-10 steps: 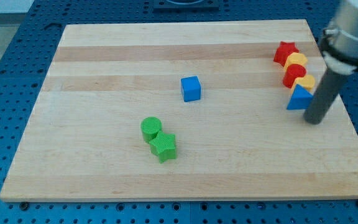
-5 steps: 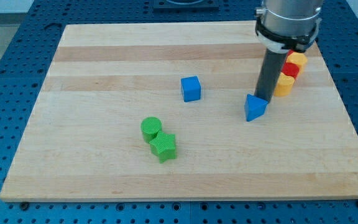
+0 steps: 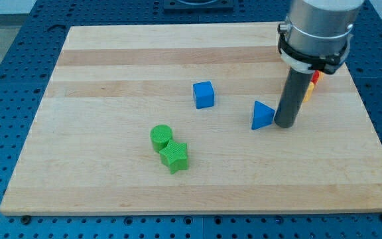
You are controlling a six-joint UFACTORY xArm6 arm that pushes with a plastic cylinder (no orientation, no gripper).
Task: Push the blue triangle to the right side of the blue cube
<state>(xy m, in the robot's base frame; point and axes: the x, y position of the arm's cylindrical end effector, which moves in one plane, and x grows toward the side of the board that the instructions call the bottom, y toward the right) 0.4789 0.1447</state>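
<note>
The blue triangle (image 3: 262, 115) lies on the wooden board, to the right of and slightly below the blue cube (image 3: 203, 94), with a gap of about a block's width or more between them. My tip (image 3: 284, 124) stands right against the triangle's right side. The rod rises from there toward the view's top right.
A green cylinder (image 3: 160, 137) and a green star (image 3: 175, 157) touch each other at the lower left of centre. Red (image 3: 315, 77) and yellow (image 3: 307, 91) blocks near the right edge are mostly hidden behind the rod. The board's right edge (image 3: 370, 126) is well away from my tip.
The blue triangle has been pushed leftward from the row of blocks at the right edge toward the blue cube. My tip moved left with it and now sits at its right side.
</note>
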